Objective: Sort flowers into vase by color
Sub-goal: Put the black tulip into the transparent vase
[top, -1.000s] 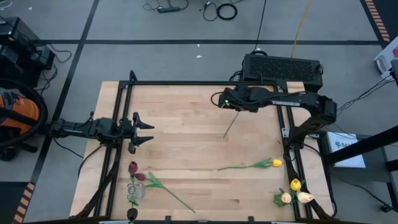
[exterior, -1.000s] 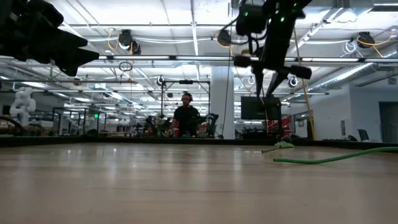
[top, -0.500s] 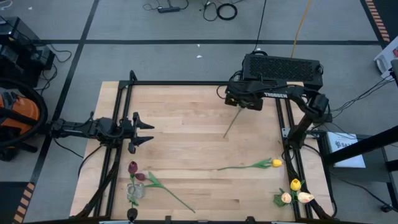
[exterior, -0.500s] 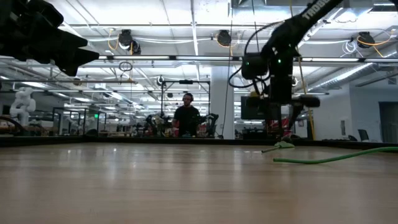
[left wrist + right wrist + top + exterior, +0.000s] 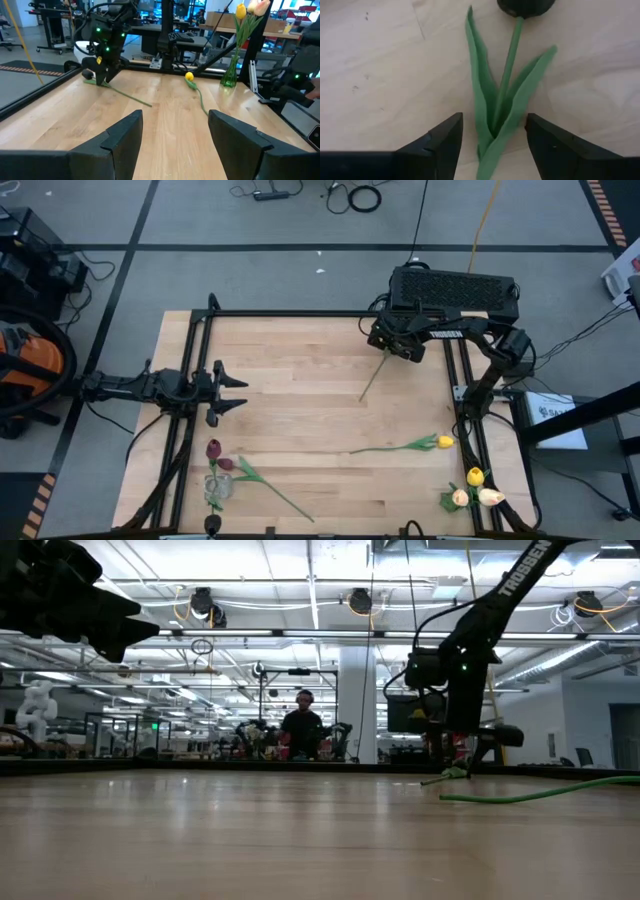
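**Right arm lines up on a dark tulip**

High view: the right gripper (image 5: 400,345) hangs over the far right of the pale wooden surface (image 5: 300,400), above a thin-stemmed dark-headed artificial tulip (image 5: 371,380). The left gripper (image 5: 232,391) waits at the left edge, fingers apart.

Low view: right arm down low, probably just above the stem.

Left wrist view: a yellow tulip (image 5: 189,76) lies well apart.

Right wrist view: fingers spread either side of stem and soft leaves. Light, floppy, slippery; take the stem below the head.
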Available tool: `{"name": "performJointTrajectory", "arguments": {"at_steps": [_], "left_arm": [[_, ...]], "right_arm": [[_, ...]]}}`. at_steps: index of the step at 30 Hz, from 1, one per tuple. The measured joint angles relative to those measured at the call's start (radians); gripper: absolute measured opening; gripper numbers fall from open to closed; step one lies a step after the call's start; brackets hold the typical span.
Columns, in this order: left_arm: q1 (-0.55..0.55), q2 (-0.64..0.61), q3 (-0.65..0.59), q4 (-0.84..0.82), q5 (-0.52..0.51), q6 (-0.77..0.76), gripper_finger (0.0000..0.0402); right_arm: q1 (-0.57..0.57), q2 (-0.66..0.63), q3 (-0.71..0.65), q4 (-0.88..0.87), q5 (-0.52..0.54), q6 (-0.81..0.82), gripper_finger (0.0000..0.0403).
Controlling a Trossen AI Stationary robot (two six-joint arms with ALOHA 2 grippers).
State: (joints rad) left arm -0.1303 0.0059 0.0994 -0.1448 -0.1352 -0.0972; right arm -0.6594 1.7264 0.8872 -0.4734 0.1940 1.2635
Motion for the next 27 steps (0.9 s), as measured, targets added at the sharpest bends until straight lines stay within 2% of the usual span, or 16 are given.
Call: {"name": "performJointTrajectory", "arguments": {"at_steps": [4, 7, 10, 14, 15, 17, 19, 21, 27], "left_arm": [[0.000, 0.000, 0.000, 0.000, 0.000, 0.000, 0.0232], [0.000, 0.000, 0.000, 0.000, 0.000, 0.000, 0.0232], [0.000, 0.000, 0.000, -0.002, 0.000, 0.000, 0.0232], [0.000, 0.000, 0.000, 0.000, 0.000, 0.000, 0.0232], [0.000, 0.000, 0.000, 0.000, 0.000, 0.000, 0.0232], [-0.001, 0.000, 0.000, 0.000, 0.000, 0.000, 0.0232], [-0.001, 0.000, 0.000, 0.000, 0.000, 0.000, 0.0232], [-0.001, 0.000, 0.000, 0.000, -0.004, 0.000, 0.0232], [-0.001, 0.000, 0.000, 0.014, -0.024, -0.002, 0.0232]], "right_arm": [[-0.002, 0.046, 0.010, -0.056, -0.011, -0.067, 0.0197], [0.000, 0.068, 0.017, -0.088, -0.025, -0.152, 0.0172], [0.016, 0.068, 0.017, -0.106, -0.028, -0.192, 0.0121], [0.048, 0.052, 0.032, -0.119, -0.037, -0.219, 0.0023], [0.059, 0.047, 0.041, -0.124, -0.045, -0.230, 0.0014], [0.087, 0.026, 0.066, -0.123, -0.067, -0.237, 0.0013], [0.133, -0.002, 0.096, -0.112, -0.151, -0.247, 0.0010], [0.187, -0.054, 0.136, -0.083, -0.159, -0.255, 0.0005], [0.360, -0.220, 0.239, -0.077, 0.012, -0.204, 0.0003]]}}
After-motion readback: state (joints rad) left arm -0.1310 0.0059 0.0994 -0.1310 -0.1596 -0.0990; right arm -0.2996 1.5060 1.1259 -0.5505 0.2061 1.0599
